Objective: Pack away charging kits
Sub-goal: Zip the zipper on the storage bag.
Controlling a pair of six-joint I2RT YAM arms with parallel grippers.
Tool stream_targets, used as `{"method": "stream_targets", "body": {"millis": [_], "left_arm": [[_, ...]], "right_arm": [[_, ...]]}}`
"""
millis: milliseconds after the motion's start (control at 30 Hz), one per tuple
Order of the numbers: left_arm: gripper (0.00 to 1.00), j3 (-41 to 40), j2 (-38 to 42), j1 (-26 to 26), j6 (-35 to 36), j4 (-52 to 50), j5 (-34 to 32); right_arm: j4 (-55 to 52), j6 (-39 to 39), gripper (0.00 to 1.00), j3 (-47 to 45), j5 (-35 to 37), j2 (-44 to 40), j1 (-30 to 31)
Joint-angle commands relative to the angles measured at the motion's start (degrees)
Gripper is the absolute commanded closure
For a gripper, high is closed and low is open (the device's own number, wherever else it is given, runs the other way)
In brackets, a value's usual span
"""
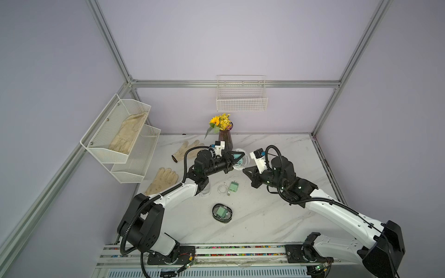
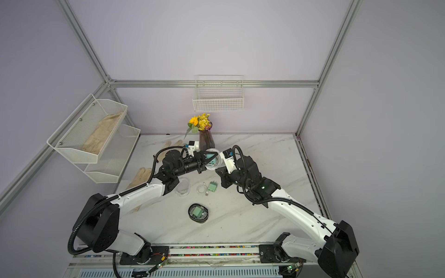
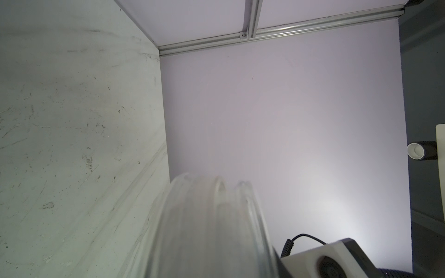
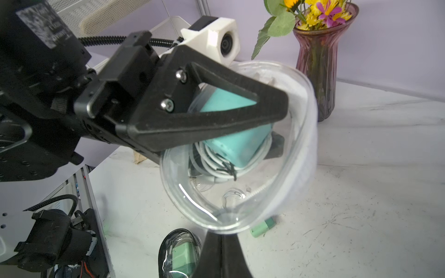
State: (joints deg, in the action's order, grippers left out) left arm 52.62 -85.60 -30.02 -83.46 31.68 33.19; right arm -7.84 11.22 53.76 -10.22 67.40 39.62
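My left gripper is shut on a clear oval case, holding it on edge above the table. Inside lie a light blue charger and a coiled white cable. My right gripper is shut, its tips at the case's rim; whether they pinch it is unclear. On the table lie a black-rimmed case with a mint charger, a loose mint charger, a coiled cable and an empty clear case.
A purple vase of flowers stands just behind the held case. Cream gloves lie at the left. A two-tier mesh rack with a glove hangs on the left wall, a wire basket on the back wall.
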Motion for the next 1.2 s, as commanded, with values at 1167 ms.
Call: {"method": "stream_targets", "body": {"millis": [1167], "left_arm": [[1.00, 2.8, 4.0, 9.5, 12.9, 0.9, 19.9]], "right_arm": [[-34.1, -11.3, 1.00, 17.4, 5.7, 8.3, 0.8]]}}
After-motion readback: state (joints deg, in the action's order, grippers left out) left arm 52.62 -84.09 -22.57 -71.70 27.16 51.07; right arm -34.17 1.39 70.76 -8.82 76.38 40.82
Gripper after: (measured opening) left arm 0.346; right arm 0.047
